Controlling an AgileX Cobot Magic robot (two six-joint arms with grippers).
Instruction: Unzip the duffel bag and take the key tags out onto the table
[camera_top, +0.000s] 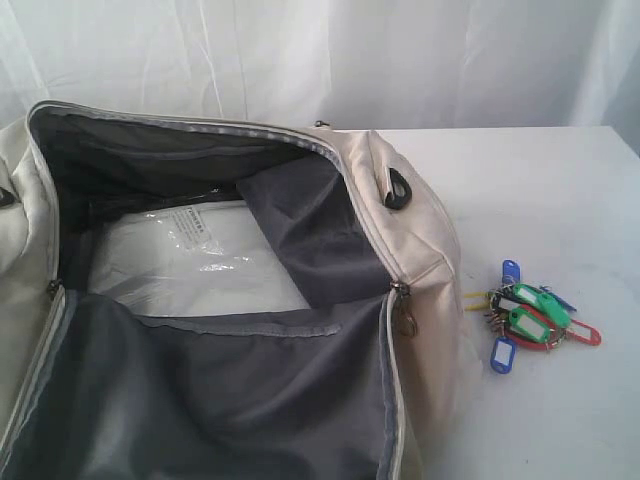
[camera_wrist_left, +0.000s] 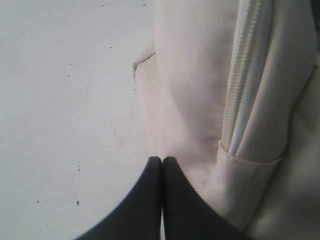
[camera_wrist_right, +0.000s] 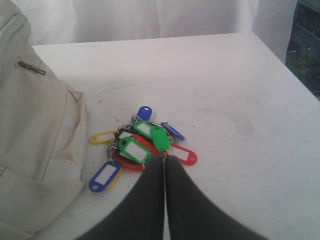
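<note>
Right wrist view: the right claw (camera_wrist_right: 164, 158) is clenched on nothing. The tags (camera_wrist_right: 142, 145) lie in a bunch on the table (camera_wrist_right: 230, 80) just beyond its tips, with one green tag nearest. The tips do not touch it. The bag (camera_wrist_right: 35, 120) sits to one side of this claw, near the tags but apart from them. The left claw (camera_wrist_left: 162, 160) is clenched too, likely on a bit of the bag's fabric, its tips close against the bag's outer wall. From the exterior view the bag gapes unzipped, with only a clear packet (camera_top: 195, 250) on its floor. Both steps look finished to me. The next move likely calls only for opening the left claw and lifting each claw away without dragging the tags or snagging fabric.
</note>
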